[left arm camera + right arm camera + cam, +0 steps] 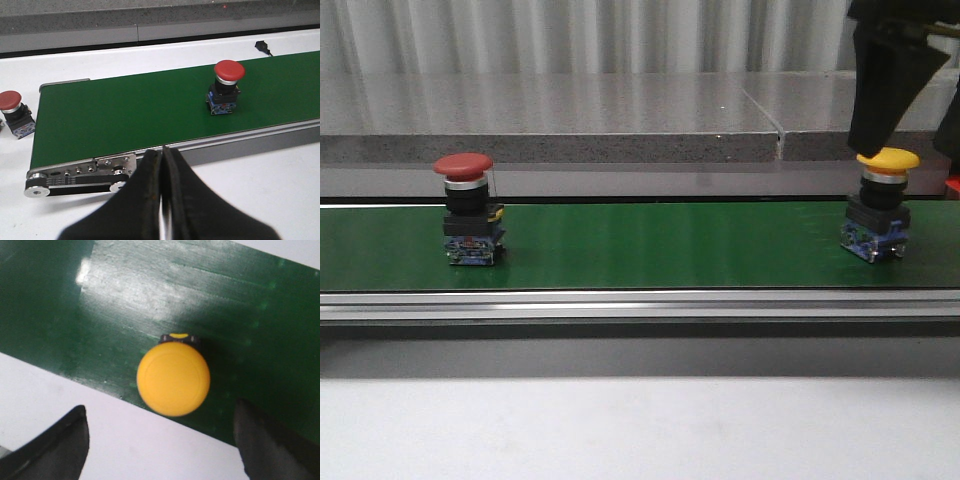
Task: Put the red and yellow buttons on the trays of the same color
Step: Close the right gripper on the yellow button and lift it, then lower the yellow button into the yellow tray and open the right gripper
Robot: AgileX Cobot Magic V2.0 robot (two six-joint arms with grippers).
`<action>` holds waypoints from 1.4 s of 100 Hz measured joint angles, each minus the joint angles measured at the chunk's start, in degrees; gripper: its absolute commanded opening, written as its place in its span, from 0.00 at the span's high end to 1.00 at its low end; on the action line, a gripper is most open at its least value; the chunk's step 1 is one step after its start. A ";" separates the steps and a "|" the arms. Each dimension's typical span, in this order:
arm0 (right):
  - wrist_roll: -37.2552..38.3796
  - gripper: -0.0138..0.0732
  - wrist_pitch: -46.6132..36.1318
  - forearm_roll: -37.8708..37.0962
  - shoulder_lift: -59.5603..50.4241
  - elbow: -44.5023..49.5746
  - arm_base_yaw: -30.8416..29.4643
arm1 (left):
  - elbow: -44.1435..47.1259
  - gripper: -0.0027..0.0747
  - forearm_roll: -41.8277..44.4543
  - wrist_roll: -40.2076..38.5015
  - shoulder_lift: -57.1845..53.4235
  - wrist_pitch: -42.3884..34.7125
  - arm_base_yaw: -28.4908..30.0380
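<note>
Yellow button [173,378] upright on green belt [150,290], between spread fingers [55,450] of right gripper [910,110], touching neither; open gap each side, cap hides its body. Belt edge runs just under cap toward fingers. Red button [226,86] upright mid-belt, well ahead of left gripper [162,200], whose fingers are pressed together on nothing. Second red button [14,113] off belt end, partly cut off. Trays not visible.

Front view: low, level across the green conveyor belt [640,245]. Right wrist view: close, straight down; yellow button [173,378] between its fingers. Left wrist view: farther, oblique, sharing the red button [226,86].
</note>
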 measured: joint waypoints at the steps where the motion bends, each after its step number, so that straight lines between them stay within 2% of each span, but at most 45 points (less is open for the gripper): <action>1: 0.00 0.16 -0.21 -0.14 0.33 0.00 0.00 | 0.00 0.99 0.00 0.00 0.00 0.00 0.00; 9: 0.00 0.17 -1.46 -0.81 2.05 -0.08 0.00 | 0.00 0.99 0.00 0.00 0.00 0.00 0.00; 14: 0.00 0.22 -2.07 -1.21 2.94 -0.08 0.00 | 0.00 0.99 0.00 0.00 0.00 0.00 0.00; 36: -0.09 0.61 -3.01 -3.58 4.22 -0.08 0.00 | 0.00 0.99 0.00 0.00 0.00 0.00 0.00; 50: -0.09 0.72 -3.01 -4.49 4.22 -0.12 0.00 | 0.00 0.99 0.00 -0.02 0.00 0.00 0.00; 72: 2.33 0.74 -3.01 -4.86 3.81 -0.34 0.00 | 0.00 0.99 0.00 -0.02 0.00 0.00 0.00; 102: 10.43 0.74 -2.91 -5.54 -3.07 -0.34 0.00 | 0.00 0.99 0.00 -0.12 0.00 0.00 0.00; 115: 14.31 0.74 -1.57 -6.17 -6.30 -0.34 -1.45 | 0.00 0.99 0.13 -0.12 0.00 0.00 0.00; 140: 16.80 0.74 0.61 -6.42 -12.57 2.41 -4.66 | 0.00 0.99 0.13 -0.12 0.00 0.10 0.00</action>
